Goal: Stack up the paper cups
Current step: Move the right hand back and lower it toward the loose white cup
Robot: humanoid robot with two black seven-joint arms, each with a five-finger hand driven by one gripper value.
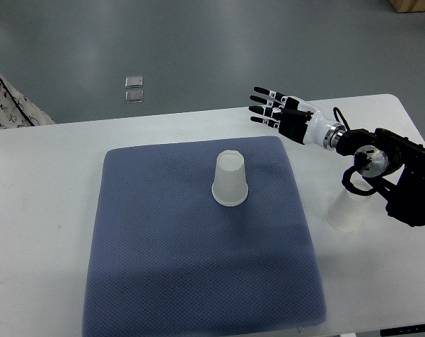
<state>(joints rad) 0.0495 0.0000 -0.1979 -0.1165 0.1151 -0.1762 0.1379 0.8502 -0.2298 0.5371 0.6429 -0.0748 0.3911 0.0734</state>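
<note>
A white paper cup point(230, 180) stands upside down near the middle of the blue-grey mat point(163, 267). A second white paper cup point(346, 210) stands upside down on the white table to the right of the mat, partly hidden under my right forearm. My right hand point(268, 109) is above the table's far edge, beyond the mat's far right corner, with fingers spread and holding nothing. It is well apart from both cups. My left arm is out of view.
The white table point(44, 210) carries the mat. Patterned fabric point(5, 102) shows at the far left edge. Two small clear squares point(134, 88) lie on the grey floor beyond the table.
</note>
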